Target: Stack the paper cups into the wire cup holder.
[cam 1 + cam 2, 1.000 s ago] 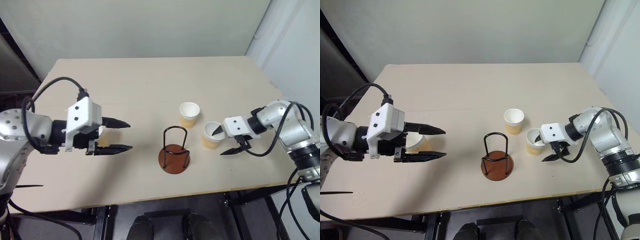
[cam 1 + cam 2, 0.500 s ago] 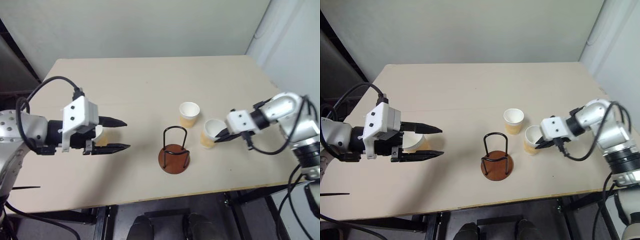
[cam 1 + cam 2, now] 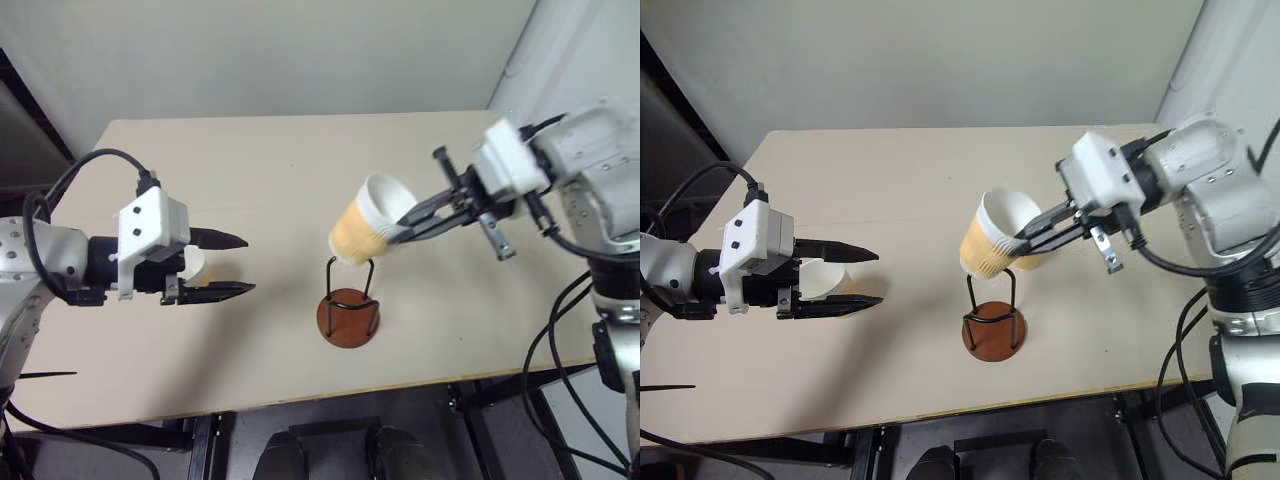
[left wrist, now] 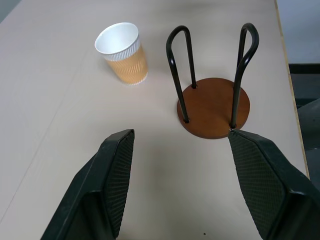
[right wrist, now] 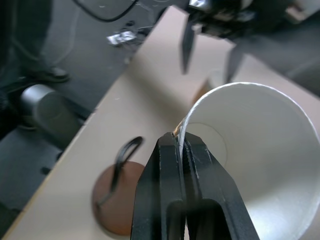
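My right gripper (image 3: 388, 236) is shut on the rim of a tan-orange paper cup (image 3: 358, 233), one finger inside and one outside. The cup hangs tilted in the air just above the wire cup holder (image 3: 348, 308), a brown disc with black wire loops. A second paper cup (image 4: 122, 52) stands upright on the table beyond the holder, mostly hidden behind the lifted cup in the eye views. My left gripper (image 3: 243, 265) hovers open at the left, pointing toward the holder. A third cup (image 3: 822, 280) stands on the table beneath its fingers, partly hidden.
The beige table (image 3: 270, 170) spreads wide behind the holder, and its front edge lies close before the holder. A pale wall stands behind the table. The right arm's cables (image 3: 560, 310) hang past the table's right edge.
My right gripper closed on the cup's rim, then lifted it up and to the left, from the table to above the holder. The cup now tilts. The left arm held still.
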Available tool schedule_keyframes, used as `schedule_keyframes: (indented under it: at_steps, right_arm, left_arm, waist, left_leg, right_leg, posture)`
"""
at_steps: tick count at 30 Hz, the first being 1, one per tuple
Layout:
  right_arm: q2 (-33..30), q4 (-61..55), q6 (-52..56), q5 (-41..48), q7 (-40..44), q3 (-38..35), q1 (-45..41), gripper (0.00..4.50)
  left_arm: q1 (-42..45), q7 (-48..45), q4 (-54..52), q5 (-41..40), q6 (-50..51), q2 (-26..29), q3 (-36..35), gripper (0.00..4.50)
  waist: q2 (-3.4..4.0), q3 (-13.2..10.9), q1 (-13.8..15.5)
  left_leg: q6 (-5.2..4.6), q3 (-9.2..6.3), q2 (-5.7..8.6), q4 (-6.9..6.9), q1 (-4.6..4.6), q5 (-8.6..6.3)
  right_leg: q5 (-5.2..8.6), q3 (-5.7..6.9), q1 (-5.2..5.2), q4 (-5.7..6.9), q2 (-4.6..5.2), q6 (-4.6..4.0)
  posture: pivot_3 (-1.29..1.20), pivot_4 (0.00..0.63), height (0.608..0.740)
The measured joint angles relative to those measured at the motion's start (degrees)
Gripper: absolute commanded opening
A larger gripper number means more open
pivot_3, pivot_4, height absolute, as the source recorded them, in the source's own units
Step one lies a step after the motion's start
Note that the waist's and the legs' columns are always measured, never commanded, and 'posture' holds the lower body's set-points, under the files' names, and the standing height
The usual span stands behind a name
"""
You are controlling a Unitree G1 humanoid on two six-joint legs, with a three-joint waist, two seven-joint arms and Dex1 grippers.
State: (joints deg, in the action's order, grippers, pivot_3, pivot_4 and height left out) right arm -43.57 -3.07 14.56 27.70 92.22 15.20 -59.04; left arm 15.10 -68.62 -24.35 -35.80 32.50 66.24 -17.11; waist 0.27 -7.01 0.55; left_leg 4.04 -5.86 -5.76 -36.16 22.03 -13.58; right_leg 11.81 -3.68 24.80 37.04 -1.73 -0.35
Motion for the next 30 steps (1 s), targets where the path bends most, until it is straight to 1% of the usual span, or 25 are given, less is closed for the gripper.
schedule_keyframes:
  at_steps: [5, 6, 8, 9, 10, 11, 12, 16, 17, 18, 21, 23, 25, 27, 28, 29, 30]
  right_arm:
    - [1.35, -0.83, 0.00, -2.96, -0.05, 2.72, 2.51, 0.04]
    - [1.40, -0.87, -0.05, -3.56, -0.06, 3.18, 2.81, 0.21]
    - [1.48, -0.92, -0.73, -5.55, -0.14, 3.99, 3.62, 0.67]
    - [1.54, -0.89, -1.26, -6.90, -0.20, 4.42, 4.08, 0.98]
    - [1.60, -0.79, -1.68, -7.93, -0.25, 4.86, 4.39, 1.37]
    - [1.87, -0.70, -2.02, -9.00, -0.36, 5.26, 4.43, 1.65]
    - [2.16, -0.69, -2.28, -9.61, -0.56, 5.36, 4.42, 2.06]
    - [2.69, -0.04, -3.01, -10.82, -1.06, 5.33, 4.16, 3.44]
    - [3.13, 1.21, -3.26, -10.96, -1.30, 5.27, 3.61, 3.44]
    - [4.70, 5.30, -3.67, -11.48, -2.91, 4.91, 1.35, 3.44]
    - [8.95, 21.54, -8.03, -16.85, -12.31, 2.65, -8.70, 3.44]
    - [10.45, 31.21, -12.37, -20.97, -17.17, 1.91, -12.95, 3.44]
    - [11.14, 38.27, -16.86, -24.23, -18.18, 2.47, -13.50, 3.44]
    - [11.75, 45.75, -21.76, -27.77, -17.80, 4.55, -12.83, 3.44]
    - [12.12, 48.28, -23.24, -29.00, -17.68, 5.24, -12.41, 3.44]
    - [12.72, 51.12, -24.77, -30.33, -17.52, 5.90, -12.24, 3.44]
    - [13.34, 53.28, -26.00, -31.33, -17.31, 6.13, -12.25, 3.44]
  left_arm:
    - [-1.40, 0.23, -1.65, -0.19, 0.27, 0.03, -0.49, 3.22]
    - [-1.88, 0.27, -2.14, -0.27, 0.43, 0.03, -0.79, 3.22]
    - [-2.64, 0.31, -2.87, -0.38, 0.68, 0.03, -1.35, 3.22]
    - [-3.05, 0.33, -2.99, -0.43, 0.92, 0.03, -1.83, 3.22]
    - [-3.16, 0.39, -2.99, -0.43, 1.08, 0.03, -2.26, 3.22]
    - [-3.16, 0.51, -2.99, -0.43, 1.14, 0.06, -2.51, 3.22]
    - [-3.15, 0.60, -3.03, -0.43, 1.17, 0.10, -2.52, 3.22]
    - [-2.94, 1.51, -3.07, -0.41, 1.28, 0.09, -2.51, 3.22]
    - [-2.69, 1.80, -3.02, -0.27, 1.28, 0.07, -2.33, 3.22]
    - [-1.26, 2.84, -2.59, 0.13, 1.27, -0.23, -1.35, 3.22]
    - [5.96, 7.82, -1.29, 3.39, 0.97, -3.00, 3.72, 3.22]
    - [9.52, 10.90, 0.73, 6.30, 1.14, -4.70, 8.04, 3.22]
    - [11.21, 12.52, 2.39, 8.67, 1.51, -5.72, 11.63, 3.22]
    - [12.49, 13.10, 3.49, 10.40, 1.88, -6.69, 14.58, 3.22]
    - [12.90, 13.11, 3.64, 10.68, 2.07, -6.98, 15.34, 3.22]
    - [13.19, 13.03, 3.66, 10.78, 2.34, -7.13, 15.80, 3.22]
    - [13.44, 12.95, 3.65, 10.83, 2.56, -7.25, 15.89, 3.22]
  waist:
    - [0.00, 0.00, -0.07]
    - [0.00, 0.00, -0.09]
    - [-0.01, 0.00, -0.13]
    - [-0.01, 0.00, -0.14]
    - [-0.01, 0.00, -0.15]
    - [-0.01, 0.00, -0.16]
    - [0.00, 0.00, -0.16]
    - [-0.01, 0.00, -0.17]
    - [-0.01, 0.00, -0.19]
    - [0.00, 0.00, -0.23]
    - [-0.01, 0.01, -0.19]
    - [-0.10, 0.08, -0.10]
    - [-0.15, 0.10, -0.08]
    - [-0.14, 0.09, -0.10]
    - [-0.13, 0.09, -0.11]
    - [-0.10, 0.07, -0.11]
    - [-0.08, 0.06, -0.13]
  left_leg:
    - [-0.04, 0.04, -0.02, 0.01, 0.02, -0.04]
    - [-0.07, 0.06, -0.03, 0.02, 0.01, -0.06]
    - [-0.16, 0.06, -0.04, 0.01, 0.00, -0.12]
    - [-0.21, 0.08, -0.04, 0.00, -0.01, -0.15]
    - [-0.22, 0.08, -0.05, -0.01, -0.01, -0.15]
    - [-0.23, 0.08, -0.05, -0.01, -0.01, -0.16]
    - [-0.23, 0.09, -0.05, -0.01, -0.03, -0.16]
    - [-0.25, 0.11, -0.05, -0.01, -0.04, -0.17]
    - [-0.26, 0.16, -0.05, -0.02, -0.06, -0.17]
    - [-0.26, 0.23, -0.04, -0.07, -0.08, -0.17]
    - [-0.35, 0.27, -0.04, 0.00, -0.06, -0.21]
    - [-0.61, 0.23, -0.07, 0.01, -0.09, -0.36]
    - [-0.65, 0.21, -0.10, 0.01, -0.07, -0.38]
    - [-0.64, 0.22, -0.10, 0.00, 0.06, -0.37]
    - [-0.63, 0.25, -0.10, -0.01, 0.16, -0.37]
    - [-0.62, 0.29, -0.10, -0.01, 0.31, -0.37]
    - [-0.62, 0.29, -0.11, 0.00, 0.47, -0.36]
  right_leg:
    - [-0.01, -0.06, 0.14, 0.08, 0.01, -0.01]
    - [-0.01, -0.10, 0.15, 0.09, 0.01, -0.01]
    - [-0.02, -0.12, 0.16, 0.10, 0.00, -0.01]
    - [-0.02, -0.12, 0.17, 0.12, 0.01, -0.01]
    - [-0.02, -0.12, 0.18, 0.13, 0.01, -0.02]
    - [-0.04, -0.17, 0.20, 0.13, 0.01, -0.03]
    - [-0.04, -0.23, 0.20, 0.14, 0.01, -0.04]
    - [-0.05, -0.56, 0.22, 0.14, 0.00, -0.05]
    - [-0.05, -0.63, 0.23, 0.15, -0.01, -0.05]
    - [-0.06, -0.75, 0.29, 0.22, 0.00, -0.05]
    - [-0.38, -0.98, 0.60, 0.23, 0.19, -0.10]
    - [-0.42, -0.97, 0.62, 0.22, 0.23, -0.17]
    - [-0.46, -0.97, 0.64, 0.23, 0.23, -0.12]
    - [-0.57, -1.01, 0.80, 0.23, 0.24, 0.04]
    - [-0.66, -1.02, 0.90, 0.23, 0.23, 0.19]
    - [-0.87, -1.02, 1.07, 0.24, 0.23, 0.55]
    - [-0.91, -1.03, 1.24, 0.23, 0.20, 0.61]
  posture:
    - [0.00, 0.150, 0.740]
    - [0.00, 0.150, 0.740]
    - [0.00, 0.150, 0.740]
    - [0.00, 0.150, 0.740]
    - [0.00, 0.150, 0.740]
    - [0.00, 0.150, 0.740]
    - [0.00, 0.150, 0.740]
    - [0.00, 0.150, 0.740]
    - [0.00, 0.150, 0.740]
    - [0.00, 0.150, 0.740]
    - [0.00, 0.150, 0.740]
    - [0.00, 0.150, 0.740]
    - [0.00, 0.150, 0.740]
    - [0.00, 0.150, 0.740]
    - [0.00, 0.150, 0.740]
    - [0.00, 0.150, 0.740]
    - [0.00, 0.150, 0.740]
